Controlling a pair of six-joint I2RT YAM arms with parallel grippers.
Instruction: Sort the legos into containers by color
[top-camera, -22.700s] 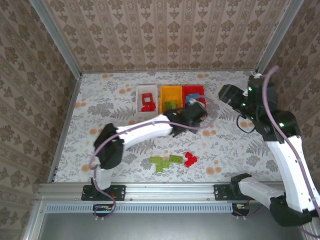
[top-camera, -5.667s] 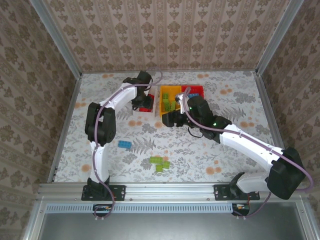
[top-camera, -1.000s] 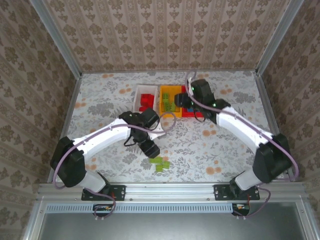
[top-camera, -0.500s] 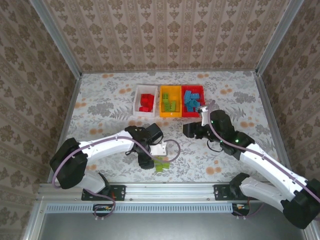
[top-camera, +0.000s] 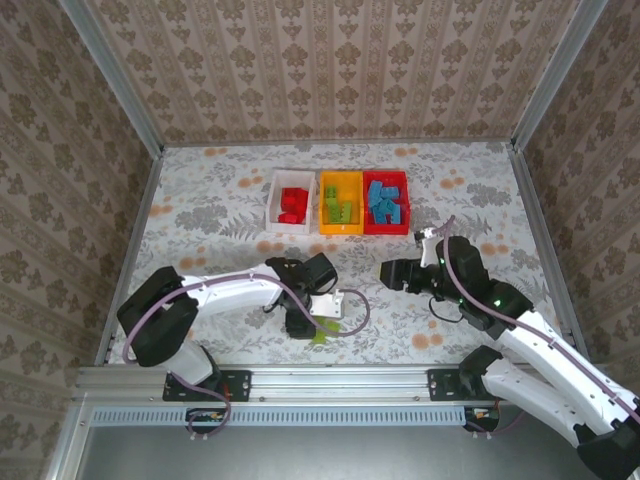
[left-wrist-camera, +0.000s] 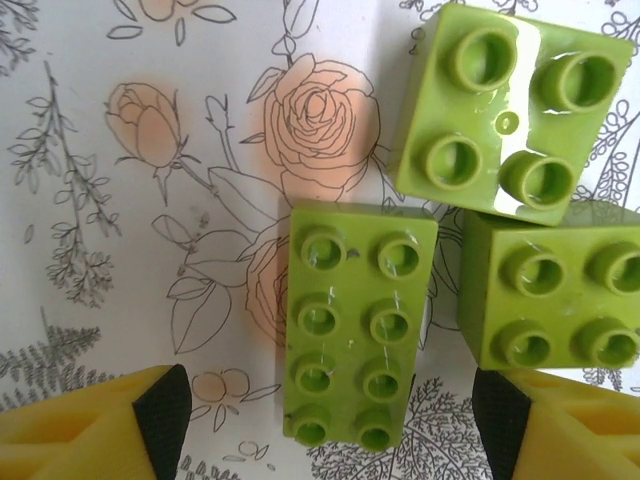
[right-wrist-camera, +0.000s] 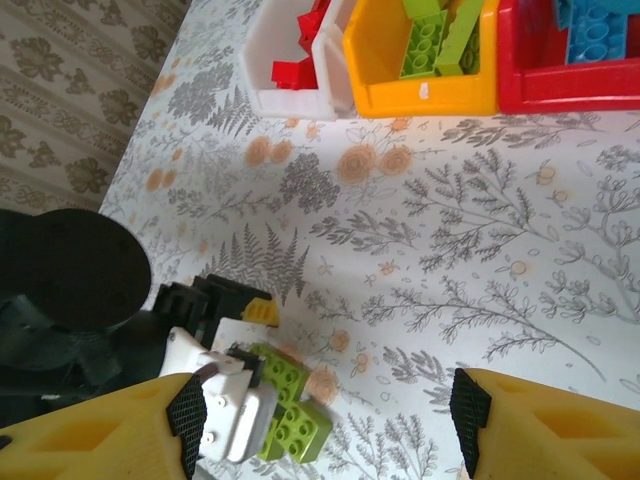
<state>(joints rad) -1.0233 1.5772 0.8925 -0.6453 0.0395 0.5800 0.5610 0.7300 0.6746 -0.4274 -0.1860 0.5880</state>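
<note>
Well before the green-filled yellow-orange bin (top-camera: 340, 231), three green legos (left-wrist-camera: 360, 325) are straddled by the open, empty left gripper (left-wrist-camera: 332, 412); the right gripper (right-wrist-camera: 328, 415) is spread empty. The white bin (top-camera: 272, 205) is filled with red, the red bin (top-camera: 387, 231) with blue.

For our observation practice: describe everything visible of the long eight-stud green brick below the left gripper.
The eight-stud green brick is glossy lime plastic, two studs by four, lying flat, studs up, on the flowered table. Two four-stud green bricks lie close beside it. One end sits between the fingers of the open left gripper, untouched.
</note>
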